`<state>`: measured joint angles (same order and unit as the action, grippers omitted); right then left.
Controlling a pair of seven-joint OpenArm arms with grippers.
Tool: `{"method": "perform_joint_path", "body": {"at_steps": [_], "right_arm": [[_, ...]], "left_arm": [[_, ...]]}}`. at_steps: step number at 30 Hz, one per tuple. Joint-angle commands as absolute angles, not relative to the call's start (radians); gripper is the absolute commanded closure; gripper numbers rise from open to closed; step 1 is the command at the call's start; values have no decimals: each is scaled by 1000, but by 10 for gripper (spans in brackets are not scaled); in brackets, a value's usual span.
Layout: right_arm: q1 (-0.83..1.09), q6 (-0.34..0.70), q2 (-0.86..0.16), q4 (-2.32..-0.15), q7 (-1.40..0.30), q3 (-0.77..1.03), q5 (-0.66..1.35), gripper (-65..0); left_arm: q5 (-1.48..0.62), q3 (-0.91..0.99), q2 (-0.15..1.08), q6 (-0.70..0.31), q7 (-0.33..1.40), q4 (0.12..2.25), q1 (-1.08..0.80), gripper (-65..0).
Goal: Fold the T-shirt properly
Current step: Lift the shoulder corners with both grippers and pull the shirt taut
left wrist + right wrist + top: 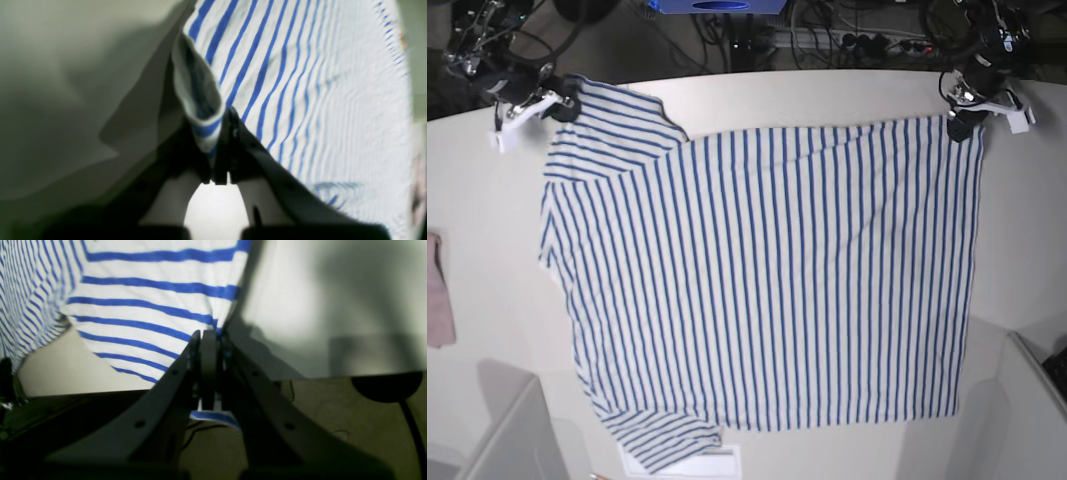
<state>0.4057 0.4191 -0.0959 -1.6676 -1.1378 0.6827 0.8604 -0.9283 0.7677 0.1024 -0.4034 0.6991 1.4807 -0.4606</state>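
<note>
Across the pale table (487,300) the striped T-shirt (767,290) lies spread nearly flat, its sleeves toward the base view's left and its hem toward the right. At the far edge both arms have hold of it. The left gripper (962,122) is pinched tight on the far hem corner; its wrist view shows a curl of striped cloth squeezed between the closed jaws (213,140). The right gripper (557,103) is clamped just as tightly on the far sleeve's edge, and its own view shows the fabric caught between the closed jaws (208,350).

To my eye this is the start of the first fold: both far points are gripped and nothing is turned over yet. Next, I'd judge, the two arms need to lift together and carry that far edge toward the near edge, keeping the cloth taut between them so it lands square. If one arm leads, the fold could skew. A pink cloth (437,300) sits at the table's left edge, well clear of the shirt.
</note>
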Motion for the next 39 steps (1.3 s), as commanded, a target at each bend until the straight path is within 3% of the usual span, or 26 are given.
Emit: {"method": "perform_joint_path", "body": {"at_steps": [1,15,22,30,39], "right_arm": [[417,426,-108,-1707,-1125,688,912,0],[472,274,-116,-1879,-1168,688,1242,0],[407,255,-119,-1877,-1168,688,1241,0],[312,257,-120,-1876,-1175,679,1241,0],[280,262,-133,-1877,-1190,687,1247,0]], "left_arm": [[-909,773,113,-401,694,1523,-476,0],[-817,783,114,-361,694,1770,-562,0],[-817,771,139,-300,704,1771,-493,0],[-814,782,148,-289,880,1787,-394,0],[-814,773,145,-236,880,1853,-455,0]]}}
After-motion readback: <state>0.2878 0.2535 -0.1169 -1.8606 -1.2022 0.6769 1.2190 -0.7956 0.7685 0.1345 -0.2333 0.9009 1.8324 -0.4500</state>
